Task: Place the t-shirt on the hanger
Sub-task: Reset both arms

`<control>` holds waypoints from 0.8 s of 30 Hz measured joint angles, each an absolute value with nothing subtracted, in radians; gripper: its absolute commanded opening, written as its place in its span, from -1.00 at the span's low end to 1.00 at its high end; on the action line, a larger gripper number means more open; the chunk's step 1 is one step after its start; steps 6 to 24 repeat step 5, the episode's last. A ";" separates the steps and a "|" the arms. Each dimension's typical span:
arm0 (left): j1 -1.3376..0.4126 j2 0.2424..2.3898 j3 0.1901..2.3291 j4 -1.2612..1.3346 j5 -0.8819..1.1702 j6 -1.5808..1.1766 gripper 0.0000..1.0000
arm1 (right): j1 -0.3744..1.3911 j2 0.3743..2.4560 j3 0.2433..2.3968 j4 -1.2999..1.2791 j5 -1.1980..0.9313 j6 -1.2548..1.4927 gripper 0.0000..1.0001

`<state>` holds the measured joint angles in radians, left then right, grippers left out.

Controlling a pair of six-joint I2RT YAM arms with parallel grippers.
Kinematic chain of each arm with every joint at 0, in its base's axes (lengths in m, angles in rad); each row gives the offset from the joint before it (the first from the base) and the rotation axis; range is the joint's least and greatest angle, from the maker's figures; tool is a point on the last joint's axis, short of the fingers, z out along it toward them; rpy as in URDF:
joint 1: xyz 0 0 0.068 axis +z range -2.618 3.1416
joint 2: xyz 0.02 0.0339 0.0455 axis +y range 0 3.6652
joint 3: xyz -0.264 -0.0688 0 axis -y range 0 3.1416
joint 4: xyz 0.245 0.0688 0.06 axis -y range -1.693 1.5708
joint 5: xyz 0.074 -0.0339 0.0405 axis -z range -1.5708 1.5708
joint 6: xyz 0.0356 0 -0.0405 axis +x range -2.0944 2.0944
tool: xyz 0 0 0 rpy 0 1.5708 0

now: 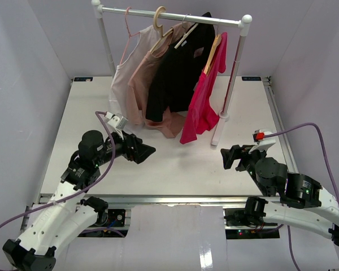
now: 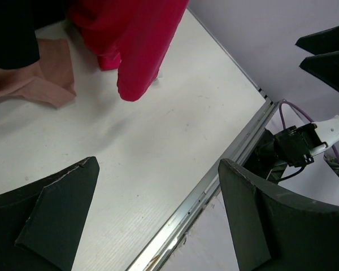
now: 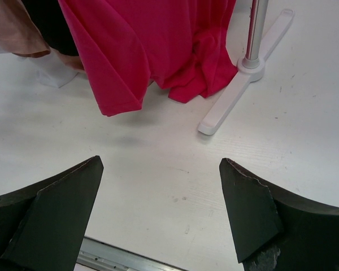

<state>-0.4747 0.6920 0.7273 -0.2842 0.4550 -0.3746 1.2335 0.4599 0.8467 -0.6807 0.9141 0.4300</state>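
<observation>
Four hanging garments (image 1: 178, 68), four hangers (image 1: 159, 20), one rack (image 1: 172, 15), two arms (image 1: 85, 164)

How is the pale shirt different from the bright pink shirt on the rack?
The t-shirt is nearly white; the bright pink shirt is vivid. The t-shirt hangs on a thin pink wire hanger, the bright pink shirt on a wooden hanger. The t-shirt is leftmost on the rail, the bright pink shirt rightmost. Both hang from one rail.
</observation>
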 measured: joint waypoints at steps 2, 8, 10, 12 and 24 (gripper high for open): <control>-0.475 0.677 0.727 -0.266 0.458 -0.376 0.96 | 1.234 0.460 0.846 -0.681 0.915 0.431 0.80; -0.475 0.645 0.727 -0.248 0.461 -0.377 0.96 | 1.234 0.460 0.846 -0.681 0.915 0.434 0.80; -0.475 0.645 0.727 -0.248 0.461 -0.377 0.96 | 1.234 0.460 0.846 -0.681 0.915 0.434 0.80; -0.475 0.645 0.727 -0.248 0.461 -0.377 0.96 | 1.234 0.460 0.846 -0.681 0.915 0.434 0.80; -0.475 0.645 0.727 -0.248 0.461 -0.377 0.96 | 1.234 0.460 0.846 -0.681 0.915 0.434 0.80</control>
